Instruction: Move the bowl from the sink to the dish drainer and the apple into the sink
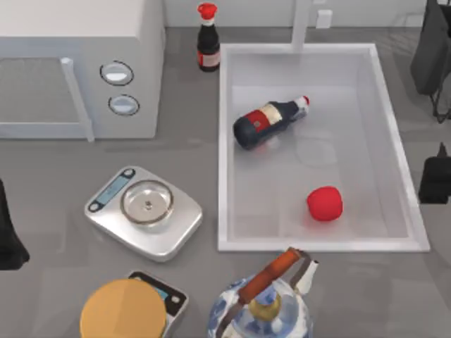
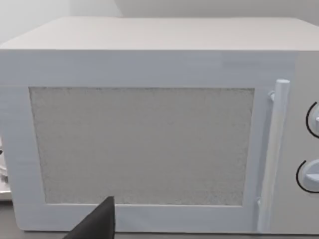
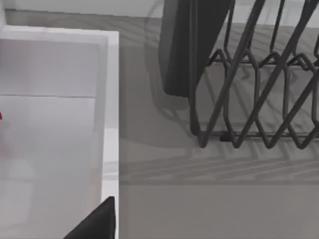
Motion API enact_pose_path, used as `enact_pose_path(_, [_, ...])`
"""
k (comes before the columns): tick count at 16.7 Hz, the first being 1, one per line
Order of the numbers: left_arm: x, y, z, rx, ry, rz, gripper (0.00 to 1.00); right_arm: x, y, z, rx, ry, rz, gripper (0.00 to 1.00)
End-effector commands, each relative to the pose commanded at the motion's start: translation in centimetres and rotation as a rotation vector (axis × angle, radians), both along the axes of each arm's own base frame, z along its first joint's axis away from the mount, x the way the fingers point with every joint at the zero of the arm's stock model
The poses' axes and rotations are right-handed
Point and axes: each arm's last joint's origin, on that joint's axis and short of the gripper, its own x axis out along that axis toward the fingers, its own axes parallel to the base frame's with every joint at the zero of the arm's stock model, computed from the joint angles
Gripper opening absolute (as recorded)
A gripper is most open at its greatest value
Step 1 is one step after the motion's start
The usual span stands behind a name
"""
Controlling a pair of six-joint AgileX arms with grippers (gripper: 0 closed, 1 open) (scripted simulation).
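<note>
The small red apple (image 1: 325, 203) lies inside the white sink (image 1: 224, 141), near its front edge. The sink's flat rim (image 3: 110, 99) also runs through the right wrist view. The dark dish drainer (image 1: 430, 49) stands at the table's back right; its panel and wire bars (image 3: 179, 50) rise just beyond the sink. The bowl is out of view. My right gripper (image 1: 435, 179) hangs at the table's right edge, beside the sink and apart from the apple. My left gripper (image 1: 8, 239) is parked at the left edge, facing the white box.
A dark bottle (image 1: 264, 121) lies on its side in the sink. Another bottle (image 1: 207, 42) stands upright behind the sink's left corner. A white microwave-like box (image 1: 77, 63) fills the back left. Two scales (image 1: 144, 211) (image 1: 123, 310) and a blue-white kettle (image 1: 264, 303) stand in front.
</note>
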Motion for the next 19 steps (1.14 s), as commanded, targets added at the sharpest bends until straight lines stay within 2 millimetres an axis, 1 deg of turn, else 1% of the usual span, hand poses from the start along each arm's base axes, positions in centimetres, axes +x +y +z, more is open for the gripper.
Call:
enact_pose_path(2, [0.0,0.0,0.0,0.000,0.000,0.000,1.00,-2.3,-1.7,0.9,0.021,0.010,-0.003,1.00])
enact_pose_path(4, [0.0,0.0,0.0,0.000,0.000,0.000,1.00,-4.5,-2.8,1.4,0.044,-0.004,0.002,1.00])
enact_pose_path(7, [0.0,0.0,0.0,0.000,0.000,0.000,1.00,-7.4,-3.7,1.8,0.071,-0.062,0.021,1.00])
enact_pose_path(9, [0.0,0.0,0.0,0.000,0.000,0.000,1.00,-8.8,-4.0,2.1,0.082,-0.123,0.041,1.00])
enact_pose_path(11, [0.0,0.0,0.0,0.000,0.000,0.000,1.00,-9.9,-4.1,2.2,0.087,-0.185,0.064,1.00])
enact_pose_path(14, [0.0,0.0,0.0,0.000,0.000,0.000,1.00,-10.9,-4.0,2.6,0.090,-0.266,0.099,1.00])
enact_pose_path(19, [0.0,0.0,0.0,0.000,0.000,0.000,1.00,-11.4,-4.0,2.8,0.088,-0.312,0.113,1.00])
